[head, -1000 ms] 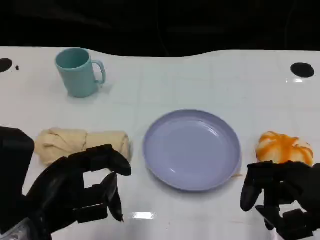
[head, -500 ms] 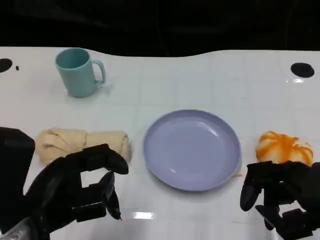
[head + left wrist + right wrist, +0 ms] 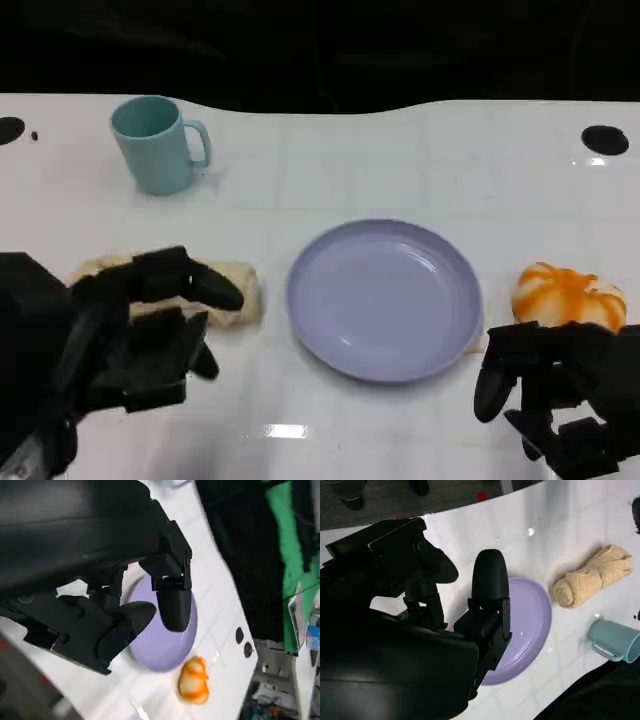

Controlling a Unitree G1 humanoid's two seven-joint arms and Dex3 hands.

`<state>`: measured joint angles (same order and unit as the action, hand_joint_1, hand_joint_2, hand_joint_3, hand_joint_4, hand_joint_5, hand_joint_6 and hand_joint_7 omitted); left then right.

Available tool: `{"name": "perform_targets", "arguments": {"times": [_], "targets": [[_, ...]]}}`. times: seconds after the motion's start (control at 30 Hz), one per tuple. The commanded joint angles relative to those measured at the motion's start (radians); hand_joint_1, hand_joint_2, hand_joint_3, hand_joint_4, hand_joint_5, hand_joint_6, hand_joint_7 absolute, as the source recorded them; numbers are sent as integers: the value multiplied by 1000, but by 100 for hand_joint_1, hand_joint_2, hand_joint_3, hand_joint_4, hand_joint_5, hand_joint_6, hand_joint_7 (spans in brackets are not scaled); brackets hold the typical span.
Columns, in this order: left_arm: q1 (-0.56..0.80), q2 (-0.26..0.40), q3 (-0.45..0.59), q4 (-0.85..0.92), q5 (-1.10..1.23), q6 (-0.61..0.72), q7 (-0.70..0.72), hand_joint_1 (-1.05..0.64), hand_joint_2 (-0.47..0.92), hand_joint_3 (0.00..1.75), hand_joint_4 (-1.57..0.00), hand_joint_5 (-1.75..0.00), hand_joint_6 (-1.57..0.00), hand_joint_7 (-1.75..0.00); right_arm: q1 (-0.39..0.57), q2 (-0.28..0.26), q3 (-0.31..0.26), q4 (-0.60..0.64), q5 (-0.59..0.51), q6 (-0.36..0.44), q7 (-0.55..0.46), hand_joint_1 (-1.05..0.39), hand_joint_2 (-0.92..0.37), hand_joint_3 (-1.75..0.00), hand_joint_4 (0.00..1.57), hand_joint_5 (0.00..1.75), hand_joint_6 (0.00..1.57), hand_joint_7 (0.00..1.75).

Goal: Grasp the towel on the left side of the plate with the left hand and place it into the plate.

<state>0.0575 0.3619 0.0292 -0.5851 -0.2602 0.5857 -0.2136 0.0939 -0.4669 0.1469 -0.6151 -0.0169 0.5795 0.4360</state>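
Towel point(image 3: 235, 290), at the frame's left, lies beside our plate point(image 3: 385, 298). Our left hand point(image 3: 140, 330) hovers over it, fingers spread, gripping nothing. Lower right, our right hand point(image 3: 550, 390) hangs unclenched, holding nothing.

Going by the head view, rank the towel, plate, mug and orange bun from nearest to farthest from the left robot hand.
1. Towel, under the left robot hand.
2. Plate, to its right, mid-table.
3. Mug, far side, behind the towel; close to the plate's rank.
4. Orange bun, far right.

- white desk point(image 3: 400, 160), w/ faint grid lines
- on it, L to R: towel point(image 3: 235, 285), purple plate point(image 3: 385, 300), orange-white bun point(image 3: 568, 295)
- teal mug point(image 3: 157, 144) at back L
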Motion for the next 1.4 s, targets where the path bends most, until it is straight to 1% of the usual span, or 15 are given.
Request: {"name": "perform_targets", "arguments": {"times": [0.03,0.1,0.23,0.3,0.37,0.4,0.47,0.57,0.67,0.77,0.9,1.0,1.1,1.23,1.4], "targets": [[-24,87,-27,49,147,-148,-32,-28,90,24,-40,-92,-53,-30,-15,-1,11,-15,-15,18,-14,3,-60,-103,71,167,68,142],[-34,101,-34,67,186,-181,-40,-30,92,14,-35,-87,-50,-21,-18,-1,14,-14,-15,20,-16,3,-60,-103,71,167,68,142],[-87,186,-92,137,353,-273,-62,-36,90,2,-22,-73,-42,-7,-20,-3,16,-12,-17,12,-15,3,-61,-102,70,166,68,142],[-112,216,-127,172,454,-319,-51,-38,89,1,-21,-67,-39,-4,-18,-2,13,-9,-14,7,-15,4,-61,-102,70,166,68,142],[-143,250,-174,210,585,-357,-35,-44,87,0,-25,-51,-35,-1,-16,-1,13,-12,-13,11,-15,4,-61,-102,70,166,68,142],[-153,256,-188,224,628,-369,-32,-46,87,0,-26,-46,-34,0,-15,-1,12,-14,-13,13,-16,4,-61,-102,70,166,68,142],[-195,271,-233,265,737,-386,-39,-50,88,0,-25,-40,-31,0,-13,0,12,-17,-13,13,-17,3,-61,-102,70,167,68,142],[-264,283,-304,329,887,-383,-72,-57,90,1,-23,-36,-26,0,-13,-1,14,-26,-16,24,-20,3,-61,-101,70,167,68,142],[-322,265,-350,394,964,-368,-115,-60,89,0,-23,-35,-25,0,-14,-5,17,-25,-21,19,-19,3,-61,-101,70,167,68,142],[-380,242,-391,485,1010,-377,-137,-61,87,0,-27,-24,-24,0,-15,-4,16,-26,-20,23,-18,3,-61,-100,70,167,68,142],[-451,204,-429,616,1047,-388,-138,-63,88,0,-33,-19,-27,-1,-14,-3,16,-28,-16,20,-16,3,-62,-101,70,168,68,142],[-497,172,-450,718,1065,-395,-126,-61,87,0,-41,-15,-32,-1,-14,-3,20,-30,-18,21,-16,3,-61,-101,70,168,68,142],[-540,147,-472,798,1073,-393,-145,-60,87,1,-43,-12,-32,-1,-12,-3,19,-29,-18,18,-16,2,-61,-102,70,169,68,142],[-615,99,-516,976,1079,-422,-131,-59,87,0,-44,-10,-35,-2,-11,-2,15,-30,-16,23,-17,2,-60,-102,70,168,68,143],[-695,37,-560,1226,1079,-480,-75,-59,91,1,-47,-9,-39,-2,-6,-4,9,-36,-10,27,-14,3,-61,-102,69,170,68,143]]}}
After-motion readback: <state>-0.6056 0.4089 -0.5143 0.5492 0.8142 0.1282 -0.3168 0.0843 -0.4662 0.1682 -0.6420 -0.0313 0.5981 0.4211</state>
